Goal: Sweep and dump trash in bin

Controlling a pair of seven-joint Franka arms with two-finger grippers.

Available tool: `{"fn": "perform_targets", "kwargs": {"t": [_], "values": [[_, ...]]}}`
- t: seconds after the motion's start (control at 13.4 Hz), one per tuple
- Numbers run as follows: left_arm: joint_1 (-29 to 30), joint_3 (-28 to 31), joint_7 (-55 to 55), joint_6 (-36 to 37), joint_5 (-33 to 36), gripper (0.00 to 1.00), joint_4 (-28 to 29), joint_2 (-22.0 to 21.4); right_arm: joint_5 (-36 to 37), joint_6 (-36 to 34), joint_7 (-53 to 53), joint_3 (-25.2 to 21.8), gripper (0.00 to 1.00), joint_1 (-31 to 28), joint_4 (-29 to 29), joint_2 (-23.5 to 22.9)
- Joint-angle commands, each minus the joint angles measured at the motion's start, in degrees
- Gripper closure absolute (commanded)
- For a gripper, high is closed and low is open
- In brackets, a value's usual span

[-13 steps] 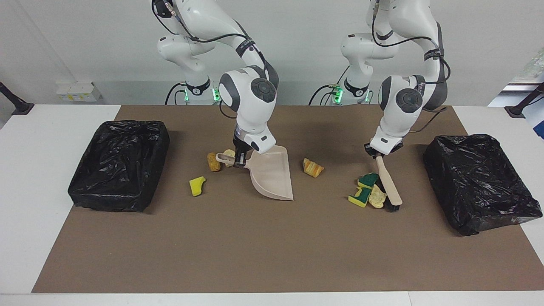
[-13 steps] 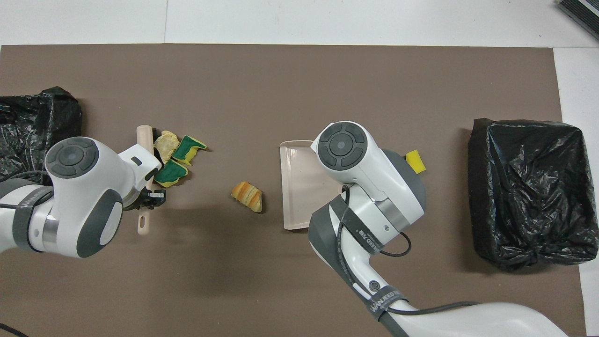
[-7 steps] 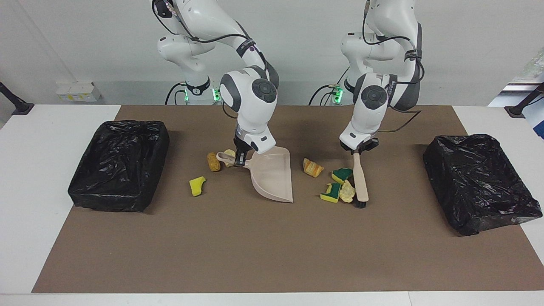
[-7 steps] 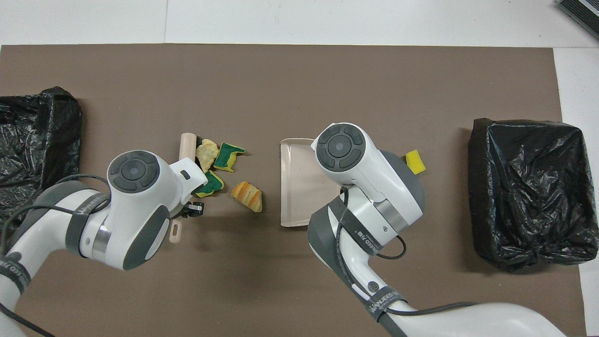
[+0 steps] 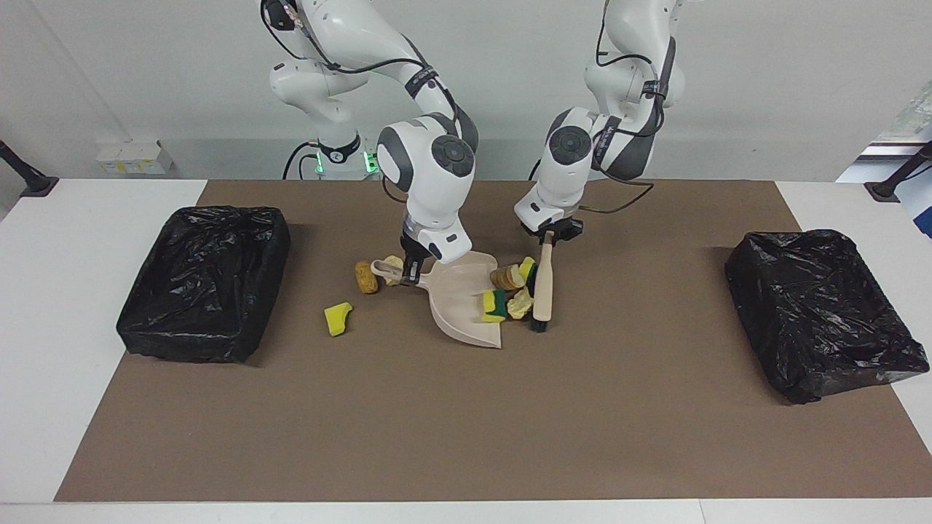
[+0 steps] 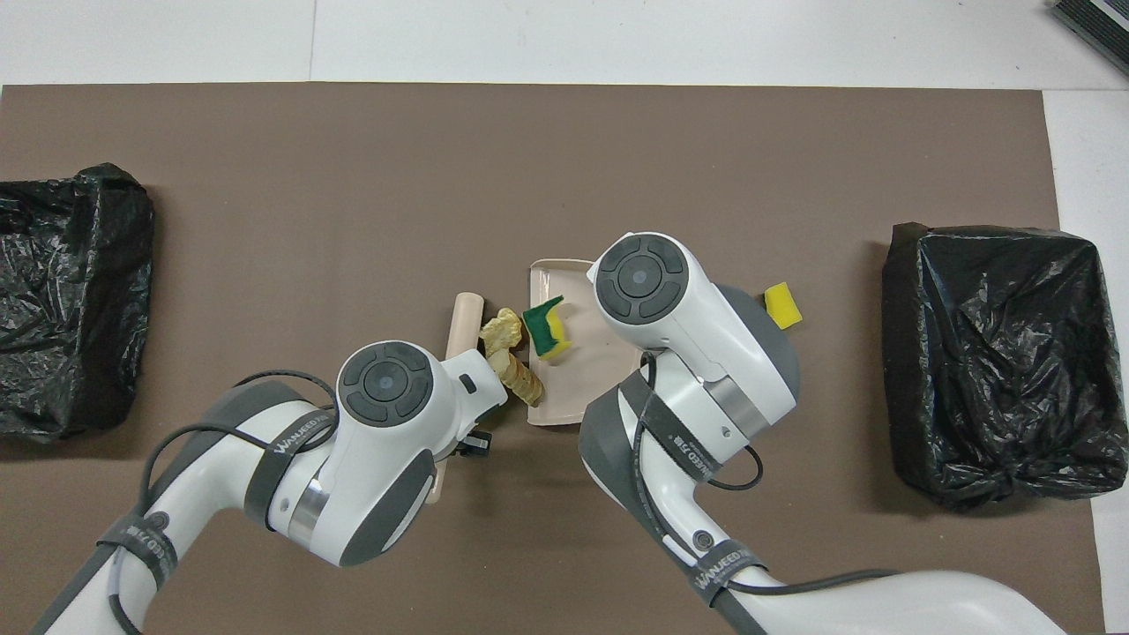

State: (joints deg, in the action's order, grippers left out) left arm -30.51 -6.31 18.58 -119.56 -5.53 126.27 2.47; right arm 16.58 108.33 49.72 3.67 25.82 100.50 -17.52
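The left end effector (image 5: 547, 236), gripping the brush (image 5: 542, 290), has swept the sponge scraps (image 5: 502, 300) to the dustpan (image 5: 461, 300) lip, seemingly partly aboard, while the right end effector (image 5: 410, 271) grips its handle.

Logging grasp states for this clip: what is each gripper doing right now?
Left gripper: shut on the brush handle, sweeping scraps against the dustpan.
Right gripper: shut on the dustpan handle, holding it on the mat.

We locate the dustpan (image 5: 466, 302) mid-table between two bins (image 5: 206, 282) (image 5: 823, 313). The brush (image 5: 542, 291) lies beside its open edge, toward the left arm's end, with scraps (image 5: 507, 291) between them.
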Motion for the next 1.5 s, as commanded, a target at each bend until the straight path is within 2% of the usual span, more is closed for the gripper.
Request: {"fn": "perform_targets", "kwargs": {"t": [0.0,0.37,0.6,0.97,1.2,1.42], "values": [[-4.72,0.86,3.11,-1.38,-2.73,1.0,-0.94,-0.01,-0.06,3.2,-2.44,0.46,1.0,-0.5,2.33,0.91],[-8.33,0.51,10.5,-1.2,-6.68,1.0,-6.12,1.83,-6.56,7.24,0.36,0.38,1.0,-3.83,4.53,0.82],[-8.95,0.59,14.37,-0.77,-8.53,1.0,-7.27,1.67,-11.81,11.71,10.1,0.38,1.0,-6.21,5.49,0.47],[-7.37,1.3,16.91,2.66,-8.62,1.0,-8.32,-0.26,-17.27,16.47,21.1,0.38,1.0,-8.76,7.17,0.47],[-3.61,1.38,17.54,8.27,-8.44,1.0,-12.53,-1.14,-17.46,15.96,22.26,0.38,1.0,-9.64,6.73,0.65],[0.1,1.47,17.54,11.62,-8.18,1.0,-14.65,-2.99,-17.46,13.15,24.1,0.38,1.0,-11.75,5.77,2.83]]}}
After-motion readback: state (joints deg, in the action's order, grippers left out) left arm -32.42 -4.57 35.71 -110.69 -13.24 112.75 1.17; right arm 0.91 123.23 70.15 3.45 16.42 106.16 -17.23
